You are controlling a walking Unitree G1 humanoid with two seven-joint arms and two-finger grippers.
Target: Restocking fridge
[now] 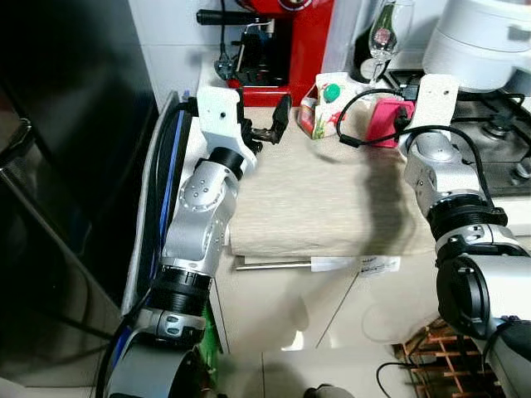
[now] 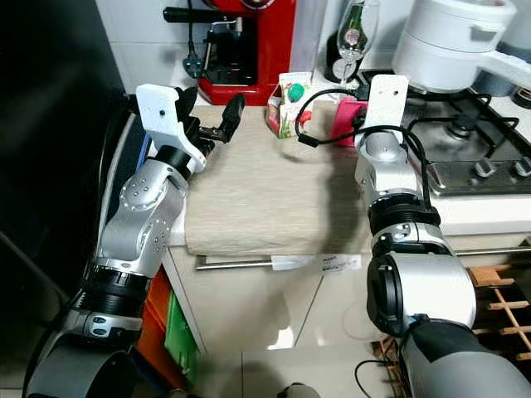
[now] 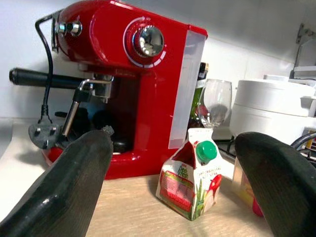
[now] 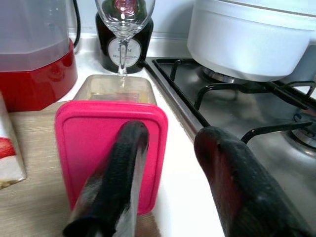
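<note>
A small juice carton point(image 1: 322, 104) with a green cap stands on the beige cloth point(image 1: 332, 199) in front of the red coffee machine. To its right a clear box with a pink lid point(image 4: 98, 143) lies on its side, lid facing my right wrist. My left gripper point(image 1: 267, 124) is open and hovers over the cloth's back left corner, short of the carton point(image 3: 190, 180). My right gripper point(image 4: 173, 136) is open at the box. One of its fingers point(image 4: 123, 168) crosses the front of the lid. The other finger sits beside the box on the hob side.
At the back stand a red coffee machine point(image 1: 274, 41), a wine glass point(image 1: 388, 33) and a dark bottle point(image 4: 126, 49). A white cooker pot point(image 1: 485, 41) sits on the gas hob point(image 1: 498, 141). A black appliance front point(image 1: 66, 166) is on the left and a wooden rack point(image 1: 440, 356) at the lower right.
</note>
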